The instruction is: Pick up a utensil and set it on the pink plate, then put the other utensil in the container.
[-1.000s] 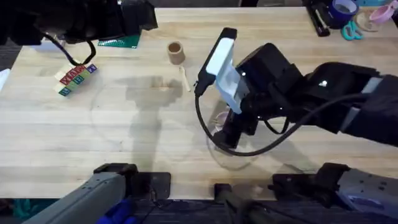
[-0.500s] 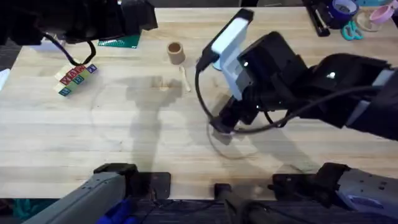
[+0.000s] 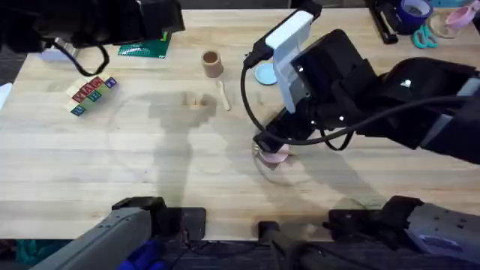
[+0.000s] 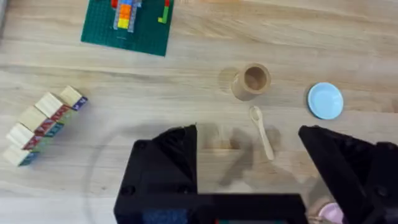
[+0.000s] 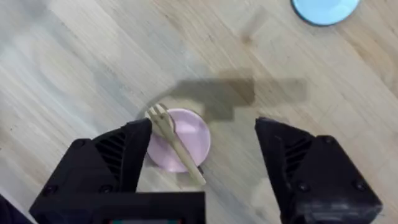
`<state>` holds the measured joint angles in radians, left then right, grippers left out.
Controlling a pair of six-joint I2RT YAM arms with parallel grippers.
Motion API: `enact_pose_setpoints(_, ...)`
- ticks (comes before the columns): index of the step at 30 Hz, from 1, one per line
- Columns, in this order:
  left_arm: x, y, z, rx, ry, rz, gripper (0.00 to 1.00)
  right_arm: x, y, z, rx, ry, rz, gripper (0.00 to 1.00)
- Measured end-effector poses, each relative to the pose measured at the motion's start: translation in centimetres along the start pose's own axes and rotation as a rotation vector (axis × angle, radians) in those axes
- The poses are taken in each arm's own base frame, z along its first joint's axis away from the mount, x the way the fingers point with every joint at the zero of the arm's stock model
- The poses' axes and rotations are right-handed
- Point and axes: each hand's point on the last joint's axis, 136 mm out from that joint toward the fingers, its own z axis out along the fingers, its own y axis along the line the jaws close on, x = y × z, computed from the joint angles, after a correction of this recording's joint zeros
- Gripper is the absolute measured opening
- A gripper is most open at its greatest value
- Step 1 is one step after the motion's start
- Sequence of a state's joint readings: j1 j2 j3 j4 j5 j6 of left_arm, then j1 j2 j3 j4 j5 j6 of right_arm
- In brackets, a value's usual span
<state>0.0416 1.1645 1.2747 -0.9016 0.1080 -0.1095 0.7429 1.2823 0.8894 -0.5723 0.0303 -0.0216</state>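
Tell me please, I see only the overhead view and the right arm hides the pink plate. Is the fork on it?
Observer: Yes. In the right wrist view the fork lies across the pink plate, its handle end past the rim.
Operator: Does the right gripper hold it?
Observer: No, the right gripper is open above it.
Operator: And the spoon?
Observer: The spoon lies on the table beside the cup.
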Motion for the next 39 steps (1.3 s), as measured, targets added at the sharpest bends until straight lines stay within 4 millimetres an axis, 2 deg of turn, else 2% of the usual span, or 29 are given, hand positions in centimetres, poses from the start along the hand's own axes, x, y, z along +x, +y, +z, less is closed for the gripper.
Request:
enact_pose_setpoints(7,-1.5,2.6,-0.6,0.035,-0.062,0.042,0.991,-2.4,0.2,-0.1,-0.012,-0.095,-0.001,0.996)
enact_pose_setpoints(13,-2.9,4.9,-1.2,0.012,-0.127,0.042,0.993,-3.4,0.3,-0.4,-0.018,-0.063,-0.001,0.996)
enact_pose_setpoints(17,-3.3,5.6,-1.4,0.002,-0.145,0.041,0.992,-6.3,0.2,0.0,-0.019,-0.052,0.02,0.996)
enact_pose_setpoints(22,-1.7,5.5,-1.3,0.012,-0.079,0.023,0.992,-10.7,0.1,0.9,-0.021,-0.07,0.085,0.996)
enact_pose_setpoints(27,-1.9,5.5,-1.3,0.012,-0.087,0.027,0.992,-12.7,0.1,2.9,-0.023,-0.041,0.156,0.996)
enact_pose_setpoints(32,-2.3,5.5,-1.3,0.007,-0.105,0.093,0.993,-13.4,1.3,5.0,-0.035,-0.01,0.164,0.996)
enact_pose_setpoints(39,-2.0,5.5,-1.2,0.007,-0.094,0.39,0.991,-12.9,2.8,6.0,-0.051,0.018,0.151,0.996)
